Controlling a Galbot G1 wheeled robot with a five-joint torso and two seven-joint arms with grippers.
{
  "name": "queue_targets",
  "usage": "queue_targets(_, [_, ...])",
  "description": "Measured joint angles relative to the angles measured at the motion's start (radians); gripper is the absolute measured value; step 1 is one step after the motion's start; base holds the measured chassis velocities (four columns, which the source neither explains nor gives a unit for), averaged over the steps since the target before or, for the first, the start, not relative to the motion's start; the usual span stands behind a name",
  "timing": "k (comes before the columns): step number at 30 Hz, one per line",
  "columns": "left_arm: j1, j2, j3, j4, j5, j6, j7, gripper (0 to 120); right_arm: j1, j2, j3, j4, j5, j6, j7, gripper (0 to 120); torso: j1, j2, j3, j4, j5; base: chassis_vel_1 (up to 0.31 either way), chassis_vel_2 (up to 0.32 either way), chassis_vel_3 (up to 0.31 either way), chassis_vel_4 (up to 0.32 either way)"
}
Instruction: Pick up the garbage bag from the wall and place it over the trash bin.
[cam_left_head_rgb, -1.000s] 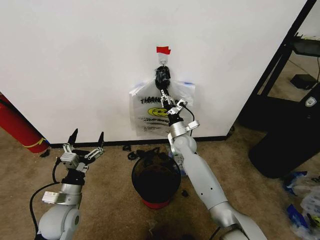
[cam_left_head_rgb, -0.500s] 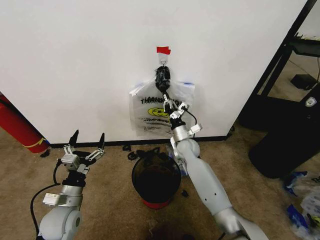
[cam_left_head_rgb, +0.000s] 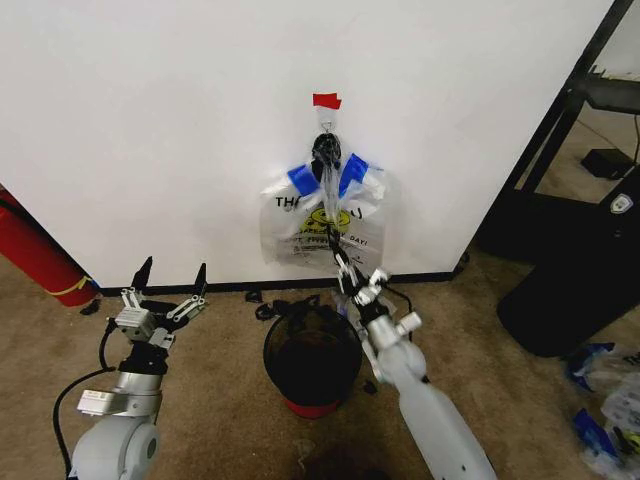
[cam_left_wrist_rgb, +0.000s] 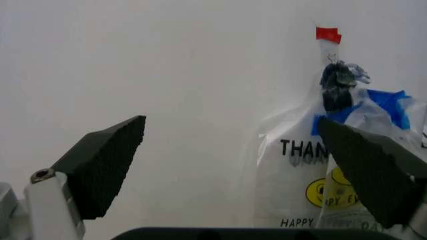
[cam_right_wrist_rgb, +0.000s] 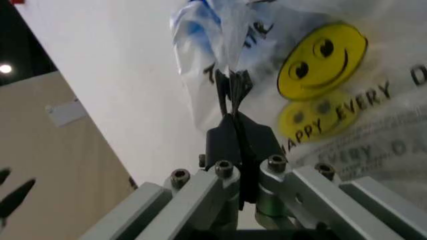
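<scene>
My right gripper (cam_left_head_rgb: 336, 247) is reached out to the far white wall (cam_left_head_rgb: 160, 120), its dark fingers (cam_right_wrist_rgb: 235, 134) pressed together on a pinched fold of the thin see-through plastic garbage bag (cam_left_head_rgb: 345, 215) with blue patches, a yellow smiley and dark lettering. That bag hangs, pulled downward by my right gripper, from a small metal hook (cam_left_head_rgb: 326, 122) just under a short red tape strip (cam_left_head_rgb: 326, 100), its gathered top bunched into a dark knot at the hook. Through it, and out past its left edge, a second printed bag (cam_left_wrist_rgb: 287, 185) with black lettering hangs just behind. Straight below, on the tan carpet (cam_left_head_rgb: 220, 380) near the black baseboard (cam_left_head_rgb: 200, 287), stands the small round black mesh trash bin (cam_left_head_rgb: 312, 362) with its red base, well apart from the bag's lower edge. My left gripper (cam_left_head_rgb: 166, 282) sits low on the left, near me, its two black fingertips (cam_left_wrist_rgb: 100, 162) spread wide with nothing between them. A red cylinder (cam_left_head_rgb: 35, 255) leans at the far left edge by the wall
</scene>
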Motion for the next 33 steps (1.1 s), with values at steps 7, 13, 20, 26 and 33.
queue_targets(7, [0.029, 0.002, -0.009, -0.03, -0.001, 0.0, 0.0, 100, -0.087, -0.013, 0.039, 0.025, -0.033, 0.004, -0.082, 0, 0.0, 0.0, 0.0, 0.0002, 0.0, 0.0, 0.0, 0.0, 0.0])
queue_targets(13, [0.037, -0.001, -0.005, -0.054, -0.001, 0.003, 0.0, 100, -0.148, -0.02, 0.065, 0.036, -0.076, 0.014, -0.135, 0, 0.0, 0.0, 0.0, 0.0001, 0.0, 0.0, 0.0, 0.0, 0.0])
queue_targets(20, [0.055, -0.002, -0.001, -0.069, 0.002, 0.003, 0.0, 100, -0.209, -0.024, 0.102, 0.044, -0.092, 0.017, -0.2, 0, 0.0, 0.0, 0.0, 0.0001, 0.0, 0.0, 0.0, 0.0, 0.0])
queue_targets(26, [0.065, 0.002, -0.002, -0.083, 0.002, 0.004, 0.0, 100, -0.256, -0.041, 0.163, 0.044, -0.103, 0.005, -0.313, 0, 0.0, 0.0, 0.0, 0.0001, 0.0, 0.0, 0.0, 0.0, 0.0])
queue_targets(33, [0.059, 0.005, 0.005, -0.083, -0.001, 0.003, 0.0, 100, -0.281, -0.062, 0.224, 0.033, -0.109, -0.02, -0.391, 0, 0.0, 0.0, 0.0, 0.0001, 0.0, 0.0, 0.0, 0.0, 0.0])
